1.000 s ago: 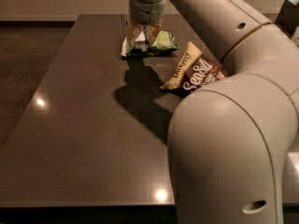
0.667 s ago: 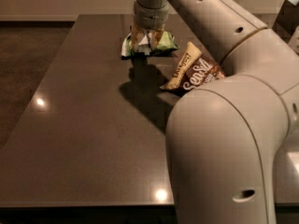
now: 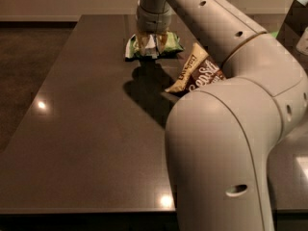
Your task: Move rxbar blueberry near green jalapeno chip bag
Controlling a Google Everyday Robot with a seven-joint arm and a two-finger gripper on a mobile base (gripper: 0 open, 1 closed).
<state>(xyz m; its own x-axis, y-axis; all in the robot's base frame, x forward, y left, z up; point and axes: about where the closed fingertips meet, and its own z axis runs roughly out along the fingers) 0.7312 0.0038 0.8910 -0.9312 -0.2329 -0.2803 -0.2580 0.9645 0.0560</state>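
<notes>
The two-finger gripper (image 3: 150,43) hangs over the far side of the dark grey table (image 3: 86,129), just above the crinkled green chip bag with a white end (image 3: 172,44); its grip cannot be told. The small navy snack bar cannot be made out there

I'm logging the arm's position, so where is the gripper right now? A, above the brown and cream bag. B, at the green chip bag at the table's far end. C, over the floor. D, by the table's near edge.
B: the gripper hangs right over the green chip bag at the far end of the table, with the brown and cream bag lying apart, nearer the camera.
</notes>
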